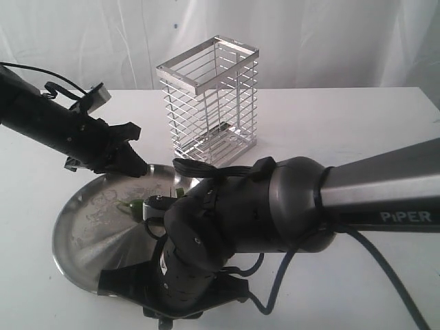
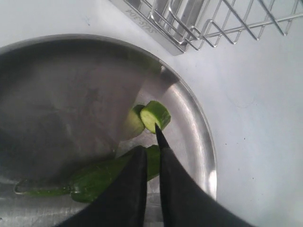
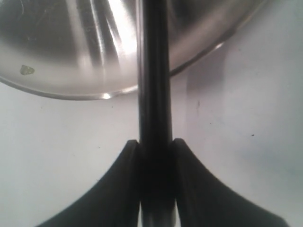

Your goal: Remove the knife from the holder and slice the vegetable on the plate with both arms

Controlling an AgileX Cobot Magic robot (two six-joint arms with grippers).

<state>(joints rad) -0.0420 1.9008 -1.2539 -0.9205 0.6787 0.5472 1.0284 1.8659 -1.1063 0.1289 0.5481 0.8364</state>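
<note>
The plate point(image 1: 82, 234) point(image 2: 71, 85) lies at the front left. On it is the vegetable point(image 1: 135, 205) point(image 2: 94, 179), with one cut slice point(image 2: 156, 115) beside its cut end. My left gripper point(image 1: 139, 167) point(image 2: 151, 150) hangs just above the plate with a narrow slit between its fingers and nothing in it. In its wrist view the tips cover the cut end. My right gripper point(image 3: 155, 142) is shut on the knife point(image 3: 154, 94), which runs out over the plate rim point(image 3: 85, 56). Its pointed tip point(image 2: 159, 135) shows by the slice. The right arm point(image 1: 289, 206) hides that gripper and the knife in the exterior view.
The wire holder point(image 1: 210, 103) point(image 2: 189, 23) stands upright behind the plate, close to its far rim. White tabletop point(image 1: 357, 124) stretches to the right and back. A dark cable point(image 1: 385, 275) trails from the right arm across the front right.
</note>
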